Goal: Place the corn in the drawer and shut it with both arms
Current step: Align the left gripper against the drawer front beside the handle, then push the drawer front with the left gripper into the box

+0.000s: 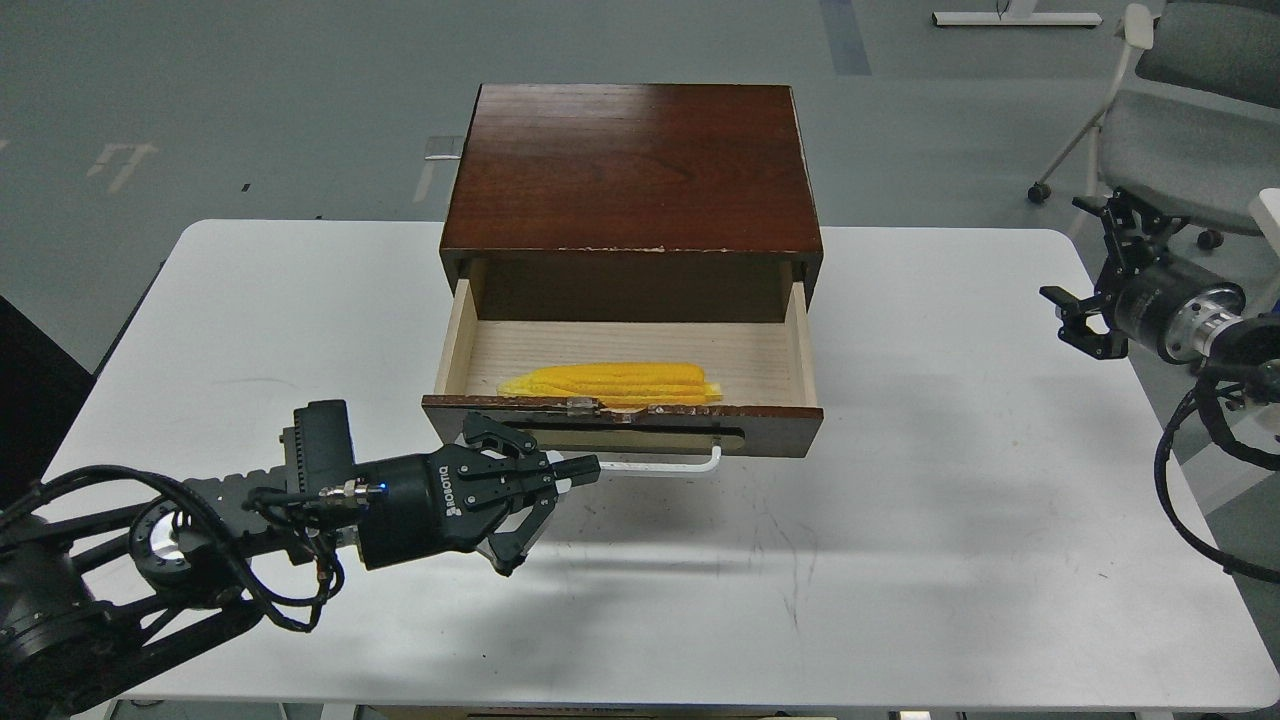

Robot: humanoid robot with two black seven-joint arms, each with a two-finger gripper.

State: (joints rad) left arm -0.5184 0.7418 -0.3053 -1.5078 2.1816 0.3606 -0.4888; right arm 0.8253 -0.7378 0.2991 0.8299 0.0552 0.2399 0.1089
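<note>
At the front of the open drawer point(622, 425), the left gripper point(545, 500) points right with its two fingers closed together and nothing held between them. Its fingertips lie over the left end of the white bar handle point(670, 466); whether it touches the bar cannot be told. The gripper's lower linkage angles down toward the white table point(900, 560), which carries its shadow. White lettering marks the gripper's black body, and a black box-shaped part sits on the arm just behind it, with cables looping back toward the lower left edge.

Just above and beyond the left gripper, the drawer front shows a tan oval plate behind the handle and a chipped top edge. Past that edge, inside the pale wood interior, the corn point(612, 383) lies lengthwise along the front wall, its tapered end to the left, roughly centred across the width.

Farther back from the gripper, the drawer projects from a dark brown cabinet point(632, 170) with a glossy top and a worn front edge.

Well apart to the right, beyond the table's edge, the right gripper point(1092, 275) hangs with its fingers apart and empty, a silver ring behind it and black cable trailing down. Behind it stands a grey chair point(1190, 120) on castors.
</note>
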